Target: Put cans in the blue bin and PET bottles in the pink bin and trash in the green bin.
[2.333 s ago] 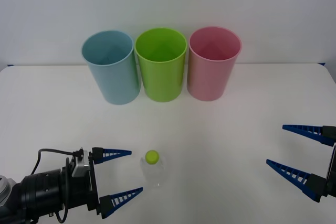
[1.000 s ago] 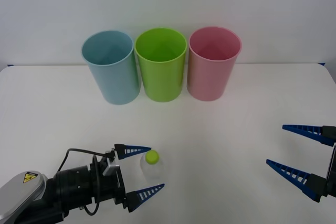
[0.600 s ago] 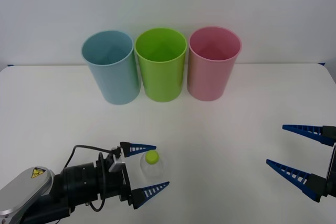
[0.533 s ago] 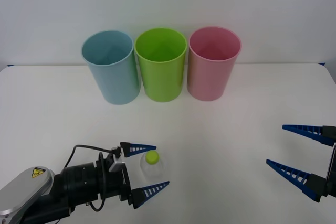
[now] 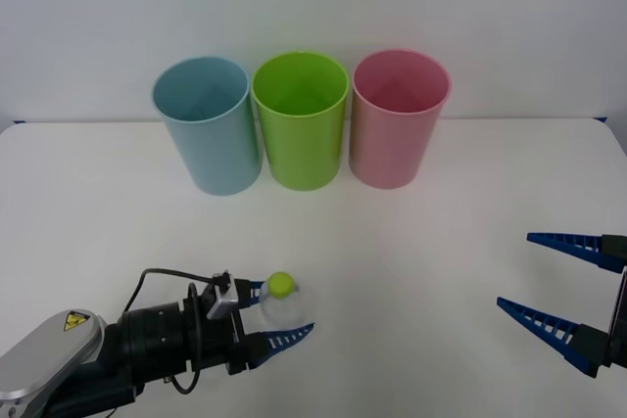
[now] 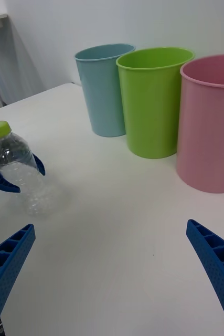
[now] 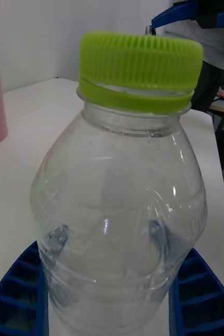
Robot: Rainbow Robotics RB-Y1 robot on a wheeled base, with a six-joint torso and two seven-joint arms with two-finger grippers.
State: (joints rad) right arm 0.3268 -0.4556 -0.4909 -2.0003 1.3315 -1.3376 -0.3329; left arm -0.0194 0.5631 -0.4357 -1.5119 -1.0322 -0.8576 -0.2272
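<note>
The PET bottle point(image 5: 290, 308), small and clear with a lime-green cap, stands upright on the white table point(image 5: 411, 261) near its front left. My left gripper point(image 5: 281, 313) is shut on the bottle's body, with a blue finger point(image 7: 17, 294) pressed against each side of the bottle point(image 7: 119, 210). The right wrist view shows the bottle point(image 6: 18, 173) too. At the back stand the blue bin point(image 5: 208, 124), the green bin point(image 5: 301, 119) and the pink bin point(image 5: 397, 116) in a row. My right gripper point(image 5: 514, 269) hovers open at the front right, holding nothing.
The three bins stand close together by the back wall: blue bin point(image 6: 105, 89), green bin point(image 6: 153, 100), pink bin point(image 6: 211, 121). Bare table lies between the bottle and the bins.
My left gripper slid right around the bottle and its fingers closed onto it. The bottle's cap shifted slightly. The right arm has not moved.
</note>
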